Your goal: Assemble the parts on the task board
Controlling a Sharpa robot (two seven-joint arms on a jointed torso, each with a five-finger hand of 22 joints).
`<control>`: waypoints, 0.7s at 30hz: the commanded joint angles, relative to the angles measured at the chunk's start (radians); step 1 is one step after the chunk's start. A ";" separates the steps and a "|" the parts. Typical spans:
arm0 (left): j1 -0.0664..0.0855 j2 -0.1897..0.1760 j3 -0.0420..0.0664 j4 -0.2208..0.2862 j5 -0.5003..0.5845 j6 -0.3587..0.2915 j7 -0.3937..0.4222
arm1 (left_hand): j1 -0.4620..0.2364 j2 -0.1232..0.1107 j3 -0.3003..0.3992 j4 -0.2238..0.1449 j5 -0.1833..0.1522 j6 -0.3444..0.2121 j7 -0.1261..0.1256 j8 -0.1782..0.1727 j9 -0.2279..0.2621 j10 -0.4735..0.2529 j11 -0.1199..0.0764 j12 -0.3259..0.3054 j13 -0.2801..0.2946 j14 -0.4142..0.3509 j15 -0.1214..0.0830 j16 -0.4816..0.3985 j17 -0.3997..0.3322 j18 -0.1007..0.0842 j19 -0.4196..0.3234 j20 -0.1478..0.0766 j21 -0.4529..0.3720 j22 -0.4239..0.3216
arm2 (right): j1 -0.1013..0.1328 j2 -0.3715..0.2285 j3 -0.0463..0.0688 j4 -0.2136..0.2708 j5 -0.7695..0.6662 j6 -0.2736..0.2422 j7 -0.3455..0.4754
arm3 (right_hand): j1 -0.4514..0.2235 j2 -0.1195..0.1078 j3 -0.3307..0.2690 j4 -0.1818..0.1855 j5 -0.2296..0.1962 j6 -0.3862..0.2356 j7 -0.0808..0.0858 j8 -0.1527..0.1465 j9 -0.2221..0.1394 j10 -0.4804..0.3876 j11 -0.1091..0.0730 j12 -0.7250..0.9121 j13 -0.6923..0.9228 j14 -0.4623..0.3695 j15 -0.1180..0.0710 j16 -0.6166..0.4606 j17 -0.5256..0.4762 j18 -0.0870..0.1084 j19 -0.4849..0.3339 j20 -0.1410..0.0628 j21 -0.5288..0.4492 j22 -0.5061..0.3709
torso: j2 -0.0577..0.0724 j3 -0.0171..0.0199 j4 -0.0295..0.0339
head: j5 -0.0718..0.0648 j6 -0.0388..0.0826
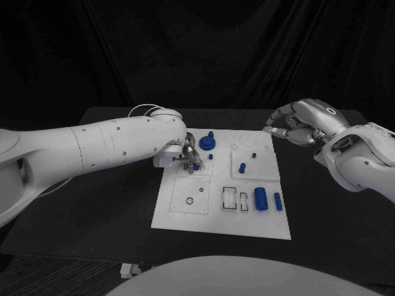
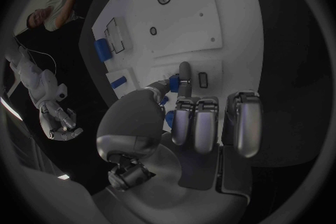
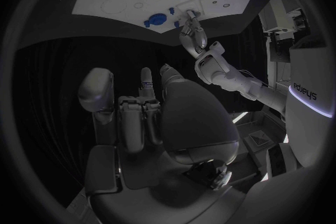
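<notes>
Black cloth hangs behind a black table (image 1: 91, 209), and the white board (image 1: 220, 213) lies at its middle. From the left, the left hand (image 1: 189, 154) reaches down onto the board's upper left part; in its wrist view one finger (image 2: 185, 75) is stretched out with its tip on the board, the rest curled in beside it, a small blue part held between thumb and finger. Blue parts sit on the board: a round knob (image 1: 207, 143) near the top, a small peg (image 1: 242, 166) in the middle, a cylinder (image 1: 261, 198) lower right. On the right, the right hand (image 1: 297, 126) hangs clear of the board above the table, fingers curled in, holding nothing.
</notes>
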 commanded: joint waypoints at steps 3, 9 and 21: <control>-0.004 0.003 0.000 -0.003 0.006 0.020 0.004 | -0.013 -0.007 0.000 0.007 -0.086 -0.010 0.006 -0.012 0.005 0.102 0.012 0.003 0.263 0.104 0.009 0.003 0.263 0.013 -0.010 0.006 -0.010 0.142 | -0.002 -0.002 0.001 0.001 -0.002 0.003 -0.017 | -0.002 0.011 -0.002 0.002 0.001 0.004 0.003 0.002 0.001 0.105 0.005 0.003 0.263 0.104 0.008 -0.001 0.258 0.005 -0.003 0.001 -0.005 0.116 | 0.000 0.0002 0.0001 | -0.001 0.000; -0.006 0.004 0.000 -0.007 0.006 0.031 -0.005 | -0.067 -0.013 -0.052 0.053 -0.280 -0.035 0.020 -0.036 0.007 0.099 0.023 0.000 0.260 0.104 0.019 0.003 0.263 0.016 -0.017 0.015 -0.024 0.136 | -0.002 -0.003 0.001 0.002 -0.002 0.003 -0.017 | -0.002 0.011 -0.003 0.003 0.000 0.004 0.003 0.002 0.001 0.105 0.006 0.003 0.263 0.104 0.008 -0.001 0.258 0.006 -0.003 0.001 -0.007 0.116 | 0.000 0.0001 -0.0005 | 0.000 0.000; -0.010 0.004 0.000 -0.012 0.006 0.034 -0.001 | -0.121 -0.020 -0.134 0.111 -0.340 -0.044 0.027 -0.051 0.011 0.093 0.030 -0.009 0.253 0.104 0.025 0.003 0.263 0.019 -0.024 0.021 -0.038 0.131 | -0.003 -0.003 0.001 0.002 -0.002 0.003 -0.016 | -0.002 0.011 -0.003 0.003 0.000 0.004 0.003 0.002 0.001 0.105 0.006 0.003 0.263 0.104 0.008 -0.001 0.258 0.006 -0.003 0.001 -0.007 0.116 | 0.000 0.0000 0.0000 | 0.000 0.000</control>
